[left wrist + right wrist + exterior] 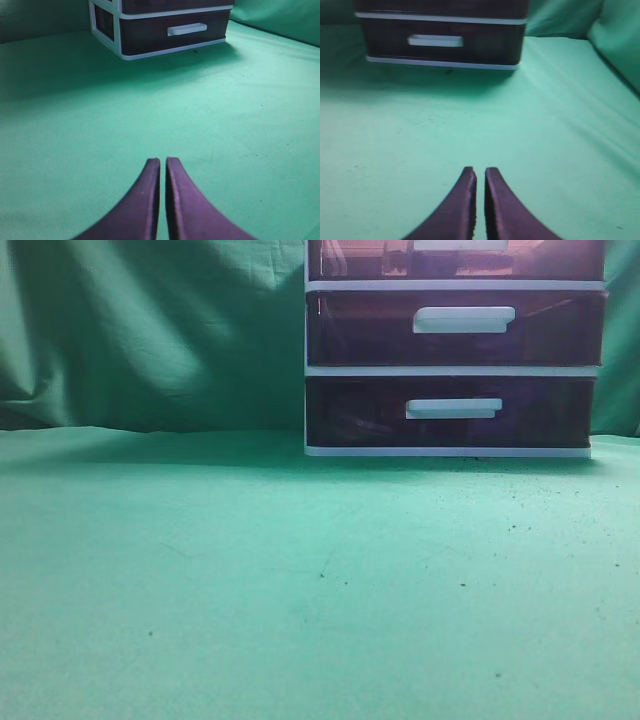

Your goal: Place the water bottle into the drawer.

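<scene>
I can't see the water bottle anywhere. The drawer (455,258) sits far ahead of my left end effector (161,167) and right end effector (480,175), both pinched narrow, holding nothing.

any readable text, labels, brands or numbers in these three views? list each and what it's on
None readable in any view.
Drawer unit: plain white frame, dark fronts, blank white handles, no label or brand visible.
Top drawer: cut off by the frame edge; contents show only as blurry shapes, no text legible.
Green cloth: only dark specks, no print.
Left gripper and right gripper: no markings.
</scene>
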{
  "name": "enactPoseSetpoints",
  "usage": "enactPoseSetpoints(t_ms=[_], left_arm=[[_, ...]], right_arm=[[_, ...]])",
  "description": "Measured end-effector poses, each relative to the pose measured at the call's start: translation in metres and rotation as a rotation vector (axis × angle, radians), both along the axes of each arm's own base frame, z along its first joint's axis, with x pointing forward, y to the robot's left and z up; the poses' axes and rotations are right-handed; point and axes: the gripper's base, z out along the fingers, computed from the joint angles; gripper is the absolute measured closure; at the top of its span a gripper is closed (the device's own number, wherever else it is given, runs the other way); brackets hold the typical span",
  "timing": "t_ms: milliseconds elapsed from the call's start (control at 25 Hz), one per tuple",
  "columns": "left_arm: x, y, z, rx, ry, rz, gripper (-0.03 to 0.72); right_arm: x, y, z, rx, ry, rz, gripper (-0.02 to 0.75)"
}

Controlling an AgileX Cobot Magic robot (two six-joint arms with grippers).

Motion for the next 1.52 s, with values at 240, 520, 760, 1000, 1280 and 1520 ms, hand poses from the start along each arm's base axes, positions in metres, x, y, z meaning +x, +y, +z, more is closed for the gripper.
enactPoseSetpoints(t_ms=[240, 520, 760, 1000, 1280, 1520], left_arm=[[0.0000, 0.0000, 0.0000, 0.000, 0.000, 0.000, 0.688], [0.0000, 0.0000, 0.0000, 0.000, 0.000, 0.000, 0.688], [0.0000, 0.0000, 0.0000, 0.000, 0.000, 0.000, 0.688], [0.0000, 0.0000, 0.0000, 0.000, 0.000, 0.000, 0.688], [0.0000, 0.0000, 0.0000, 0.000, 0.000, 0.001, 0.688], [0.0044, 0.0086, 0.0000, 0.006, -0.003, 0.175, 0.688]], right_arm=[[0.0002, -0.0042, -0.0003, -0.007, 0.003, -0.076, 0.690], [0.0002, -0.0043, -0.0003, -0.005, 0.004, -0.078, 0.690], [0.0002, -0.0043, -0.0003, 0.038, 0.007, -0.092, 0.690], [0.0002, -0.0043, -0.0003, 0.040, 0.007, -0.092, 0.690], [0.0002, -0.0043, -0.0003, 0.040, 0.007, -0.092, 0.690], [0.0002, -0.0043, -0.0003, 0.040, 0.007, -0.092, 0.690]])
